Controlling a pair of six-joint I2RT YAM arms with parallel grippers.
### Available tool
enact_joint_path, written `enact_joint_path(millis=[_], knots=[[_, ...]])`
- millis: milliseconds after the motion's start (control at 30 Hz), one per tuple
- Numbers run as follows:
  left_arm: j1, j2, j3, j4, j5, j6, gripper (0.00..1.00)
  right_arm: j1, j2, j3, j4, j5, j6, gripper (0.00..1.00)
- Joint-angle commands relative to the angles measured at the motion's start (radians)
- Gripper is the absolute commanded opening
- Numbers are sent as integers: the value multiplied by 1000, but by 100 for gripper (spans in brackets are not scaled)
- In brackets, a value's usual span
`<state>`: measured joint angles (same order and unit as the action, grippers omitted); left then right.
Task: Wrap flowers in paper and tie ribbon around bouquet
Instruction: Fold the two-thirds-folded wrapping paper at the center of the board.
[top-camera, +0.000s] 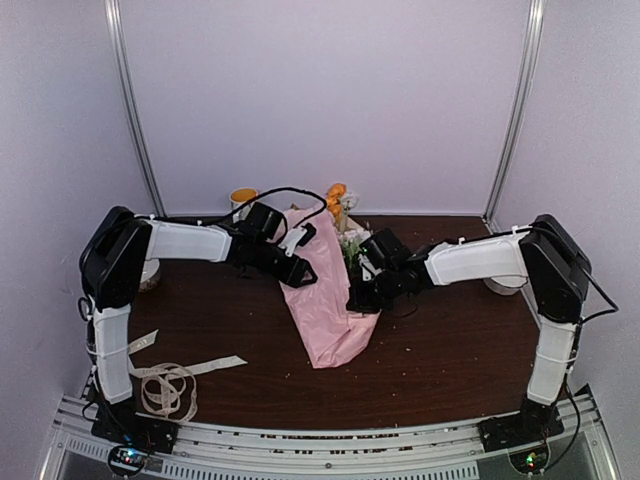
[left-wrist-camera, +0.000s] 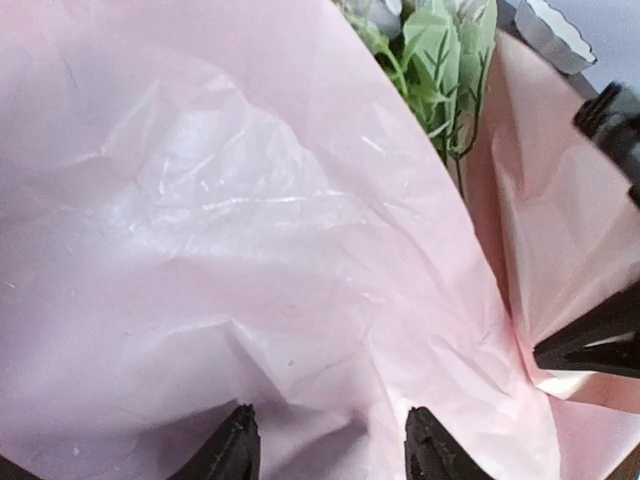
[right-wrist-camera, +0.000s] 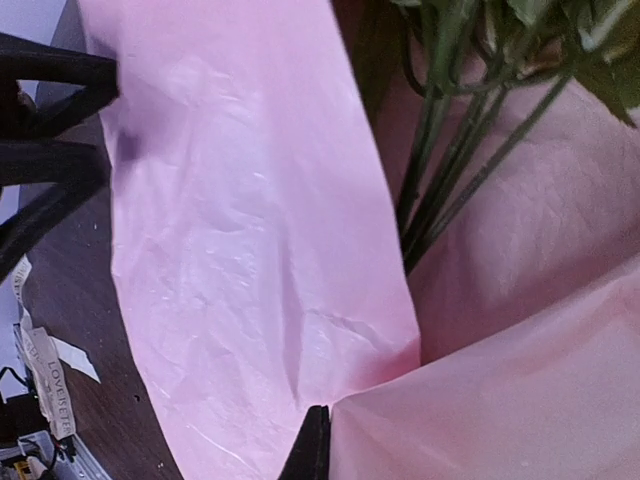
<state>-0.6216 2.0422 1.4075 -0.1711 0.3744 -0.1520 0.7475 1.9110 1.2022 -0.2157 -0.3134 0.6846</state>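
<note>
pink paper (top-camera: 325, 300) at mid frame looks thin and easy to tear, so we would pinch only its edge: right gripper (right-wrist-camera: 315, 445) closed on it, left gripper (left-wrist-camera: 333, 435) half open.

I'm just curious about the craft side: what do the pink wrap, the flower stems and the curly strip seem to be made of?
Wrapping paper: thin tissue paper, matte, faintly shiny; it crinkles finely.
Flower stems: probably plastic, smooth and uniformly green.
Ribbon: apparently cream fabric, though possibly paper, with printed lettering; it lies in limp loops.
</note>
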Motion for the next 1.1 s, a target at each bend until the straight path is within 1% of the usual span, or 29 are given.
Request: enact_joint_path(millis=[0, 100, 167, 333, 467, 567, 633, 700, 767, 900, 1067], knots=[[-42, 71, 67, -68, -53, 17, 52, 59, -46, 161, -219, 177, -131, 0], [-44, 100, 66, -69, -27, 0, 52, 117, -25, 294, -289, 236, -219, 0], [-44, 113, 64, -63, -8, -8, 52, 142, 0, 351, -288, 238, -260, 0], [-44, 124, 42, -30, 32, -31, 52, 152, 86, 407, -243, 158, -230, 0], [-37, 127, 19, 4, 63, -52, 52, 151, 112, 382, -163, 99, -180, 0], [-17, 112, -22, 87, 117, -102, 52, 150, 143, 371, -147, 105, -167, 0], [-3, 101, -36, 97, 104, -100, 52, 144, 160, 357, -137, 100, -165, 0], [19, 84, -54, 117, 141, -108, 52, 142, 169, 344, -134, 108, -164, 0], [40, 53, -70, 135, 182, -116, 54, 141, 178, 342, -146, 109, -172, 1], [56, -44, -104, 148, 210, -83, 61, 141, 198, 336, -145, 95, -186, 3], [99, -148, -164, 176, 213, -111, 62, 143, 228, 324, -125, 80, -211, 9]])
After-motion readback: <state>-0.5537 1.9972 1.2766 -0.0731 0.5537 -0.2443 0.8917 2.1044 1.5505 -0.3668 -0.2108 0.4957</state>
